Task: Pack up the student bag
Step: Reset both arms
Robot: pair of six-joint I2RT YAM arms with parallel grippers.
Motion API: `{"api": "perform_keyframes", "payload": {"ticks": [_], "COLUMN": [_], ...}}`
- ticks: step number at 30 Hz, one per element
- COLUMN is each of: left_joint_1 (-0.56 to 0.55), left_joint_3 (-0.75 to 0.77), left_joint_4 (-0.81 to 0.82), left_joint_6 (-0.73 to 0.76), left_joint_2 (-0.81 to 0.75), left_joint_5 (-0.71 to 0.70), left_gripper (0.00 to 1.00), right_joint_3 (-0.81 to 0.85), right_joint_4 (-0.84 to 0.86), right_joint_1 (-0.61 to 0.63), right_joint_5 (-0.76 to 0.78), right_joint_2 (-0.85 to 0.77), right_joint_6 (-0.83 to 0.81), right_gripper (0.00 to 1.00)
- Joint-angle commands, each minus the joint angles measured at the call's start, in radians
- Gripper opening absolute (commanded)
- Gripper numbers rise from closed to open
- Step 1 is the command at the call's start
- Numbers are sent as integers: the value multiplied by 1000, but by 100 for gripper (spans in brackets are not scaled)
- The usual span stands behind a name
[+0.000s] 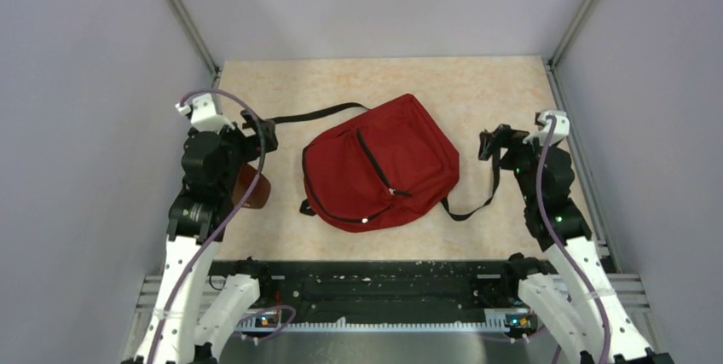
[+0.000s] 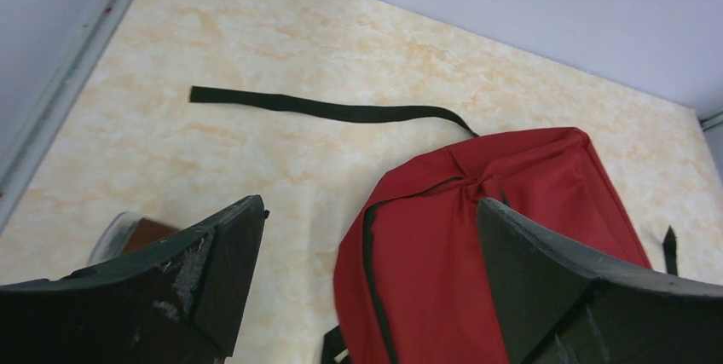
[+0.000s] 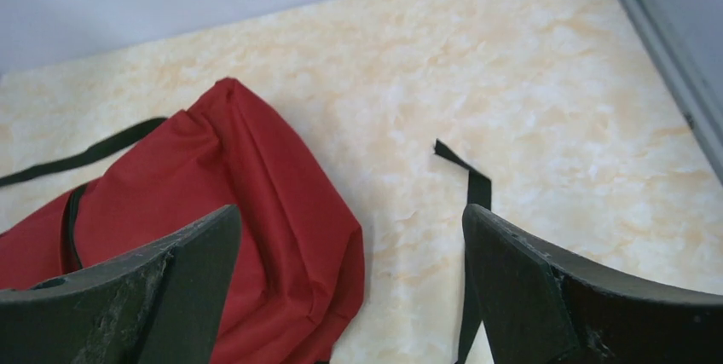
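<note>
Student bag (image 1: 379,168): red, lying flat near the middle of the tabletop (image 1: 511,83), turned at an angle, front face up.
Zippers (image 1: 375,164): black, running across the upper face of the bag.
Left strap (image 1: 315,113): black webbing, stretched from the far corner of the bag toward the left arm, lying flat, its end free.
Right strap (image 3: 479,193): black webbing, looping from the near right corner of the bag and up toward the right arm, its tip loose.
Left end effector (image 1: 260,134): spread wide, gripping nothing, raised left of the bag and pointed at it.
Right end effector (image 1: 493,141): likewise spread wide and empty, raised right of the bag above the loose strap.
Brown item (image 1: 253,187): near the left edge, mostly hidden under the left arm, apart from the bag.
</note>
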Motion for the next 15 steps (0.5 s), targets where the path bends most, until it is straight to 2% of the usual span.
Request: {"api": "perform_keyframes", "payload": {"ticks": [1,4,8,15], "left_joint_1": [2,2,2,2], "left_joint_3": [1,-72,-97,-103], "left_joint_4": [-99,-33,-10,-1], "left_joint_6": [117,153,161,163], "left_joint_2": [-94,-171,-228,-229], "left_joint_5": [-87,-141,-151,-133], "left_gripper": [98,98,98,98], "right_joint_3": [-88,-97,-95,-91], "right_joint_4": [143,132,131,122], "right_joint_1": [-2,-1,-1,-1], "right_joint_5": [99,132,141,160], "right_joint_2": [-136,-162,-162,-187], "right_joint_6": [-30,-28,-24,-15], "right_gripper": [99,99,99,99]}}
